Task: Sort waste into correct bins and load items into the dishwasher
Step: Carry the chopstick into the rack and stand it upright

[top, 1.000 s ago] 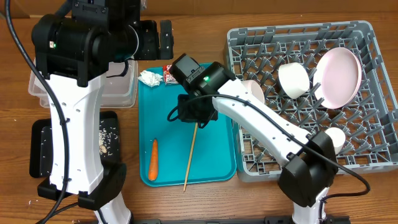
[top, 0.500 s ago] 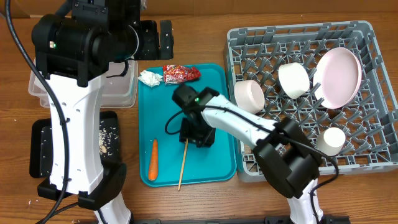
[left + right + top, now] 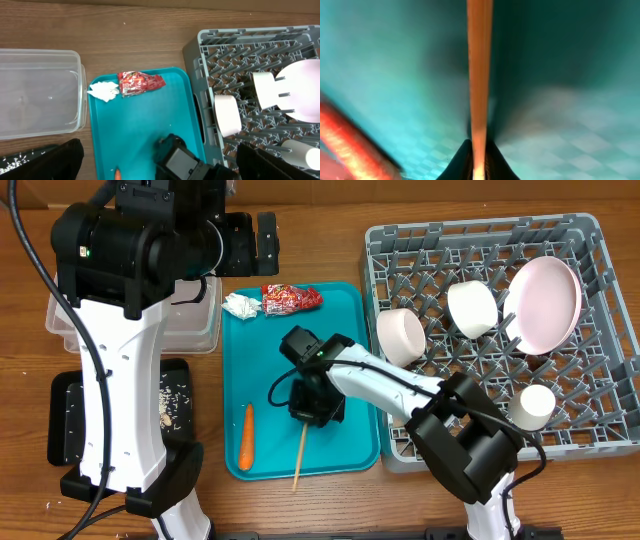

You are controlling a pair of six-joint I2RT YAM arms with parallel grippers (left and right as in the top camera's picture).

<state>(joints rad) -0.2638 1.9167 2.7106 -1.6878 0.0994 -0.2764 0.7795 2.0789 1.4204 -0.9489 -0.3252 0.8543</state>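
My right gripper (image 3: 306,418) is low over the teal tray (image 3: 350,445) and shut on the upper end of a wooden chopstick (image 3: 299,458). In the right wrist view the chopstick (image 3: 479,75) runs straight up from my closed jaws (image 3: 479,162). The carrot (image 3: 247,436) lies to the left of it on the tray. The tissue (image 3: 240,304) and red wrapper (image 3: 291,298) lie at the tray's far end. My left gripper (image 3: 252,240) hangs open and empty high above them. The left wrist view shows the tissue (image 3: 104,91) and the wrapper (image 3: 141,82).
The clear tub (image 3: 198,322) and the black tray (image 3: 65,420) with food scraps (image 3: 172,405) stand left of the tray. The grey dish rack (image 3: 480,228) on the right holds a plate (image 3: 545,302), two bowls (image 3: 472,308) (image 3: 402,335) and a cup (image 3: 531,406).
My right gripper has moved down the teal tray toward the front, onto the chopstick's upper end. The chopstick has shifted a little. The left arm has not moved.
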